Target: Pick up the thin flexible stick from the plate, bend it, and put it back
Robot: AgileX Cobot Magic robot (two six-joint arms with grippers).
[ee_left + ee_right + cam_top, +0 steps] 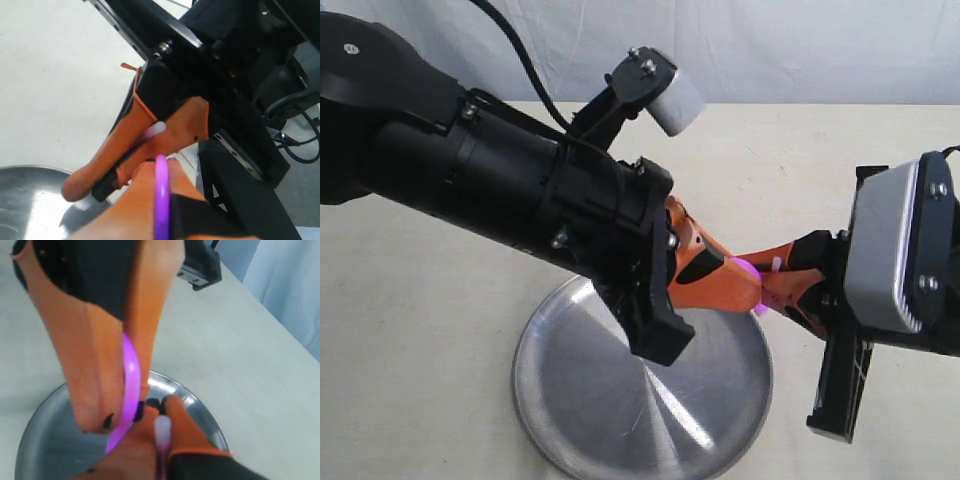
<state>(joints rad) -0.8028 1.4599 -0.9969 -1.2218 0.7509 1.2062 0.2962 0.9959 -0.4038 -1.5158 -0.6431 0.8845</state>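
Pink stick held bowed in the air above the plate's far right rim.
Left gripper and right gripper each pinch one end, jaws pressed onto it; it looks light, springy and slick, best gripped near its ends.

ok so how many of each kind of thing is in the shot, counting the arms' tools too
plate: 1
stick: 1
tools: 2, the left tool and the right tool, both shut on the stick
total: 4
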